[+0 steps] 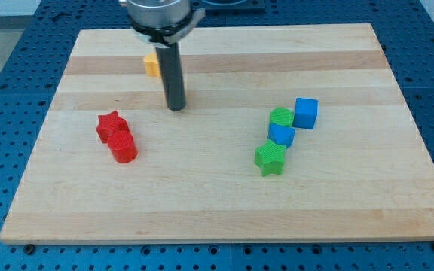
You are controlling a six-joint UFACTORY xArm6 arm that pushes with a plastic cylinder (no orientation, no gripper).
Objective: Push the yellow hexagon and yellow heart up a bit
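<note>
My tip (pixel 175 108) rests on the wooden board (pixel 217 203) at the upper left of centre. A yellow block (pixel 151 65) lies just up and left of the tip; the rod hides its right side, so its shape is unclear. A thin sliver of yellow (pixel 184 95) shows at the rod's right edge just above the tip; the rod hides the rest of it.
A red star (pixel 110 124) and a red cylinder (pixel 123 148) touch each other at the left. At the right sit a green cylinder (pixel 281 116), a blue cube (pixel 306 113), a second blue block (pixel 282 135) and a green star (pixel 270 159).
</note>
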